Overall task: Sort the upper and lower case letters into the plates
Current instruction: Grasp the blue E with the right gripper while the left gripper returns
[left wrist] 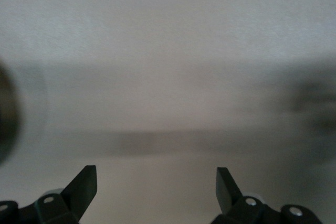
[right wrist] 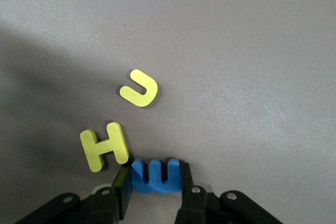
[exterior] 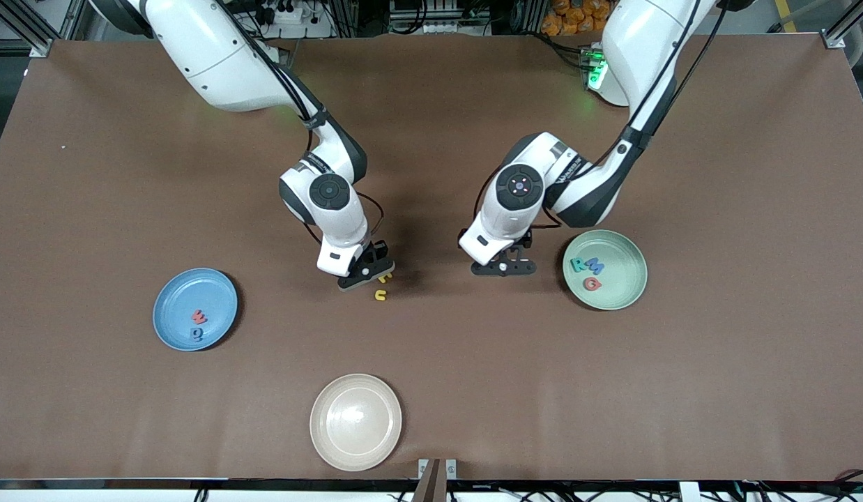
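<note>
Lying flat on the brown table, a blue letter w (right wrist: pixel 156 176) sits between the fingers of my right gripper (right wrist: pixel 155 174), which press on its two sides. A yellow H (right wrist: pixel 104 146) and a yellow u (right wrist: pixel 139 88) lie close beside it. In the front view the right gripper (exterior: pixel 365 273) hides the w, with the H (exterior: pixel 384 278) and u (exterior: pixel 380 295) next to it. The blue plate (exterior: pixel 170 307) holds a red letter (exterior: pixel 199 316) and a blue letter (exterior: pixel 196 334). A teal R (exterior: pixel 578 265), blue M (exterior: pixel 595 265) and red G (exterior: pixel 592 284) lie in the green plate (exterior: pixel 627 268). Beside that plate, my left gripper (exterior: pixel 505 267) hangs open over bare table.
An empty cream plate (exterior: pixel 355 421) stands near the table's front edge, nearer to the front camera than the yellow letters. The left wrist view shows only blurred table between the left gripper's (left wrist: pixel 156 174) spread fingers.
</note>
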Controlling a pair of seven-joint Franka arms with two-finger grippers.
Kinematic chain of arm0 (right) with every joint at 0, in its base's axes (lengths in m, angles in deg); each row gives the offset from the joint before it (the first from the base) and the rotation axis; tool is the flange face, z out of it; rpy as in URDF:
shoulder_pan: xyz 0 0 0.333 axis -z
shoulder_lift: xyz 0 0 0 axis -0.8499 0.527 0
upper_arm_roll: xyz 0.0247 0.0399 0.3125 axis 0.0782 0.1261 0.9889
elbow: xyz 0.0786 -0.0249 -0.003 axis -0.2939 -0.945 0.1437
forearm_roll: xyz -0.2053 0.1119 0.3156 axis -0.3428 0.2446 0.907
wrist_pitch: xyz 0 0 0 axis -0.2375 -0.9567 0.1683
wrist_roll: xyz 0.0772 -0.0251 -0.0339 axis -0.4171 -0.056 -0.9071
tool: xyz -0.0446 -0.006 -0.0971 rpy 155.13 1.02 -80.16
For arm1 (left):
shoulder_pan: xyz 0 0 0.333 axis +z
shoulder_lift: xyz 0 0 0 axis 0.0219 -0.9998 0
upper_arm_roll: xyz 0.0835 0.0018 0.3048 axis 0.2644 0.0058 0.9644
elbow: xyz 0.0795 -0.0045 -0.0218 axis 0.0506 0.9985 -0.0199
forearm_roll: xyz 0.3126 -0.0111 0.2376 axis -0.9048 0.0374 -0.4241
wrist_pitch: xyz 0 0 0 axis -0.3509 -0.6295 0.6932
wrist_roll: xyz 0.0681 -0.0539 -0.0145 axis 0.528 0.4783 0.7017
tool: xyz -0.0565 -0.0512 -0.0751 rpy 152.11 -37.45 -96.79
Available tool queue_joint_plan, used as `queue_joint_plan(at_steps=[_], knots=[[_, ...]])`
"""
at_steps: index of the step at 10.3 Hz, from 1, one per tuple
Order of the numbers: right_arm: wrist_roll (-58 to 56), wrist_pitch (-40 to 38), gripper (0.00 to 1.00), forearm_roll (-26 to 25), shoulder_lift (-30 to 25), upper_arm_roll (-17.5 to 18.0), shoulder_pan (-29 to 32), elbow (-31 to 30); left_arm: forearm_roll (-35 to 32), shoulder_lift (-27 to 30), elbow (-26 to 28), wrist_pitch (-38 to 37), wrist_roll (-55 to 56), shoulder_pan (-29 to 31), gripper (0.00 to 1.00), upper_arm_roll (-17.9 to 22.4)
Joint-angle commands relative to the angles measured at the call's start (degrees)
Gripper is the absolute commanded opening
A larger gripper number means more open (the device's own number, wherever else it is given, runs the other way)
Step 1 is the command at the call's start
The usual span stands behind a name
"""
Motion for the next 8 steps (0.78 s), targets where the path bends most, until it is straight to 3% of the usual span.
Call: queue_joint_plan(at_steps=[1,5,8], knots=[[0.8,0.2,0.00,-1.4,0.2,0.2,1.4,0.2,1.5,-1.9,-1.7,2.4,1.2,-1.3,1.00,0.5],[1.2,-0.4,0.00,-1.1,-6.2,0.4,9.1,-3.6,-0.9,-3.9,-4.2,6.9,4.3,-5.8,1.00,0.9],[1.3,-1.7,0.00,-0.8,-9.5,0.4,15.0,-4.5,-10.4,-9.3,-11.5,7.5,4.3,-11.4,1.00,1.0]])
